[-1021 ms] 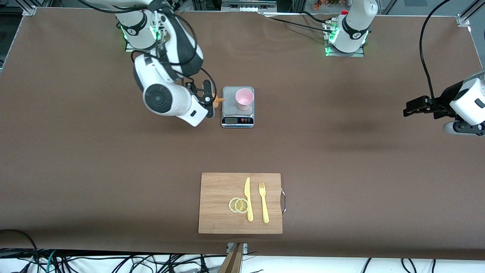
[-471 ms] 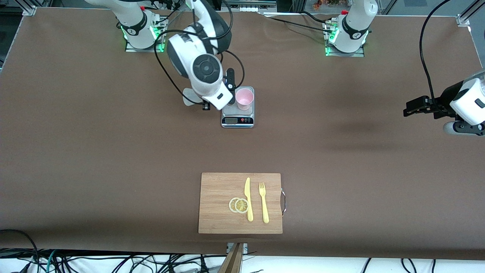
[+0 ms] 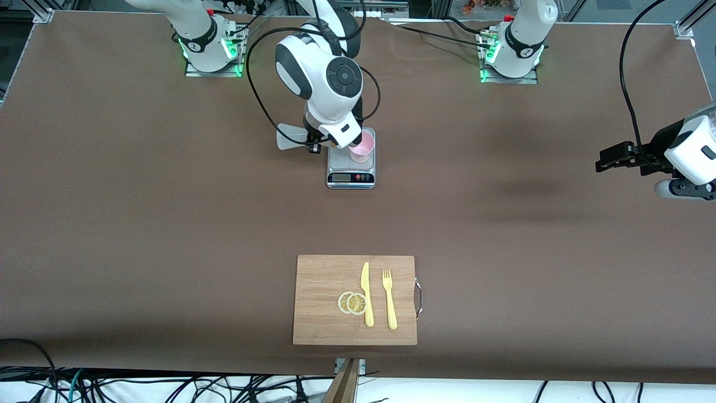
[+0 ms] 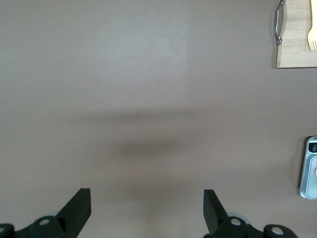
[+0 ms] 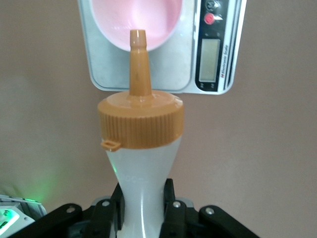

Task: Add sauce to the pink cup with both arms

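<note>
My right gripper (image 5: 143, 198) is shut on the translucent whitish sauce bottle (image 5: 141, 168) at its narrow body. The bottle is tipped, and its orange cap (image 5: 141, 121) and nozzle tip (image 5: 137, 39) point at the pink cup (image 5: 163, 20); the tip shows over the cup's rim. In the front view the right wrist covers part of the pink cup (image 3: 364, 148), and the bottle's whitish base (image 3: 288, 137) sticks out toward the right arm's end of the table. My left gripper (image 3: 599, 163) waits open and empty above bare table at the left arm's end; the left wrist view shows it too (image 4: 147, 208).
The cup stands on a small silver kitchen scale (image 3: 351, 170), also in the right wrist view (image 5: 208, 59). A wooden cutting board (image 3: 319, 313) with two lemon slices (image 3: 352, 303), a yellow knife (image 3: 366, 294) and a yellow fork (image 3: 389, 299) lies nearer the front camera.
My right arm has swung the sauce bottle from beside the scale to over the pink cup, turning the nozzle toward it. The left arm has not moved.
</note>
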`<state>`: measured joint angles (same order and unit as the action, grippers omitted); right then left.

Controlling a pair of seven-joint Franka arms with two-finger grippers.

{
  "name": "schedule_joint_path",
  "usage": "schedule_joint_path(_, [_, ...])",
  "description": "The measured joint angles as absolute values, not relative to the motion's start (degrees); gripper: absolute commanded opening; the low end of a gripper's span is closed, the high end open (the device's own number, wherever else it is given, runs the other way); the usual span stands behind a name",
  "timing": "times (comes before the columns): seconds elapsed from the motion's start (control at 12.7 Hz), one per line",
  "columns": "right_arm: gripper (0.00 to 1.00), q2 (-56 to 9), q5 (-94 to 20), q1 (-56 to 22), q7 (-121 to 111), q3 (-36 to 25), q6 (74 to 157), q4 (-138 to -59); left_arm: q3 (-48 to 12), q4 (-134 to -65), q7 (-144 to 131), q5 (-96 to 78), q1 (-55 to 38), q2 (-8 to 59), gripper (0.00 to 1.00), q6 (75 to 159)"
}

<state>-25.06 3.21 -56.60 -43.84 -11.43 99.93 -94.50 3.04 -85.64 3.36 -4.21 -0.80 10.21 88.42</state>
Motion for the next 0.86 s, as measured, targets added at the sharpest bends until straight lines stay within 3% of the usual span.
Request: schedule_joint_path(0.86, [0.31,-27.0,15.1,-64.7,-27.9,-11.4,99.1,-94.6,3.1,-85.6,3.4,-4.2,-0.7,10.2,1.0,88.4])
